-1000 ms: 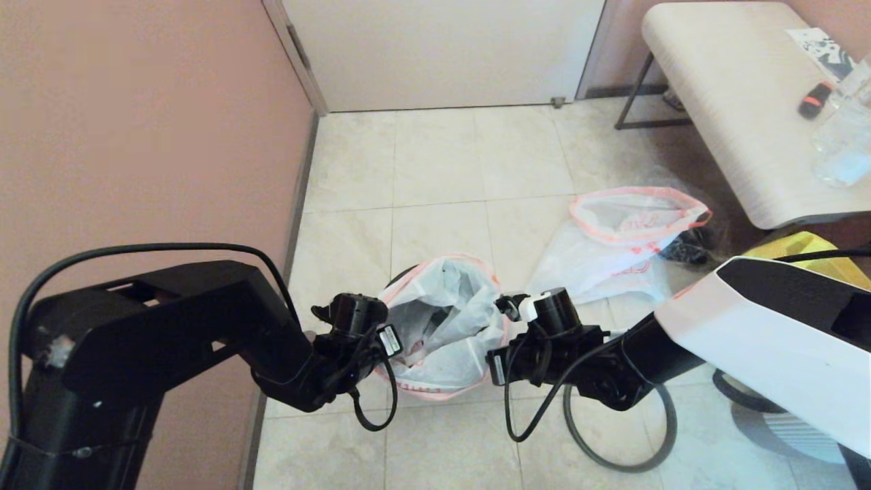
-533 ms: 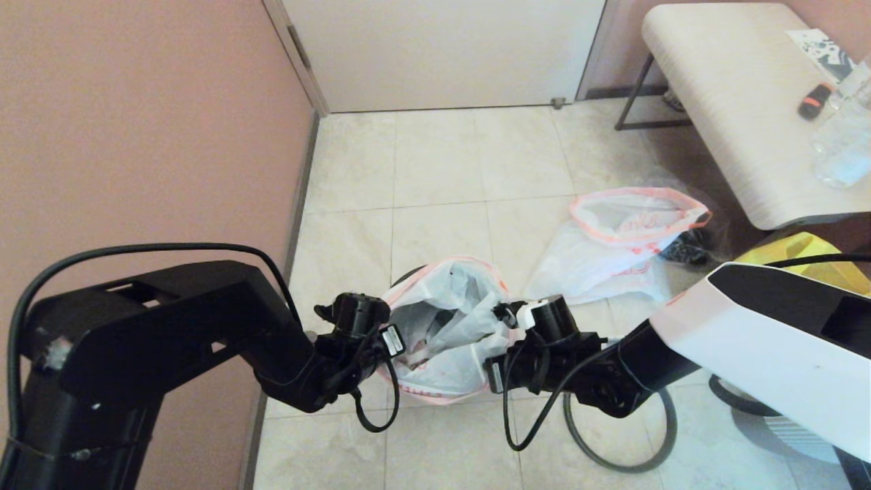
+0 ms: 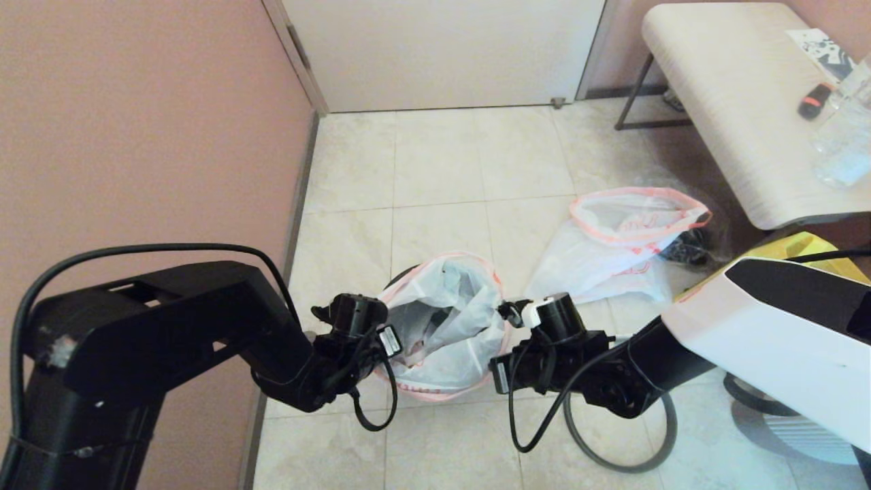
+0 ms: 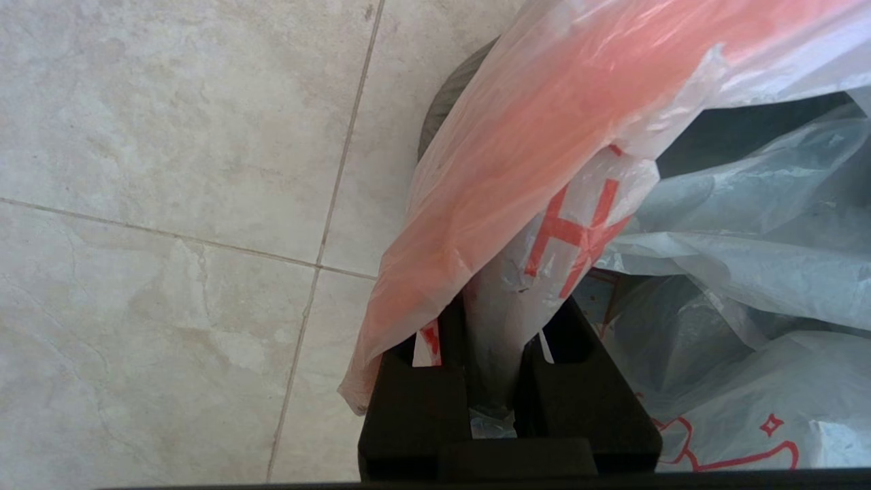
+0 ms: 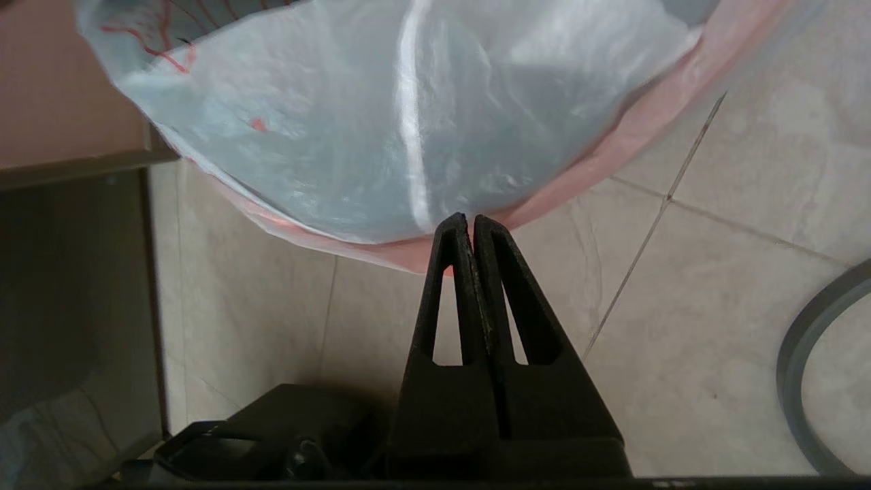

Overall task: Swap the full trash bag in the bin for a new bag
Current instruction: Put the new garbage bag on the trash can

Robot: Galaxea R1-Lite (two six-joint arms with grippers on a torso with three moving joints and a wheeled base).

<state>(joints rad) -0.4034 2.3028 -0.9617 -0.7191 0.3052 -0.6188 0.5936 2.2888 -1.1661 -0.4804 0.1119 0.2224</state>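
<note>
Pinching bag (image 4: 517,286) rim, left claw (image 4: 507,381); right claw (image 5: 471,228) shut on its edge.

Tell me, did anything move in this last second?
The right hand, shut on the bag rim, pushed toward the left hand, folding the bag mouth, then drew back, spreading it open. The left hand stayed clamped on the opposite rim. The other bag on the floor and the loose hoop haven't shifted.
</note>
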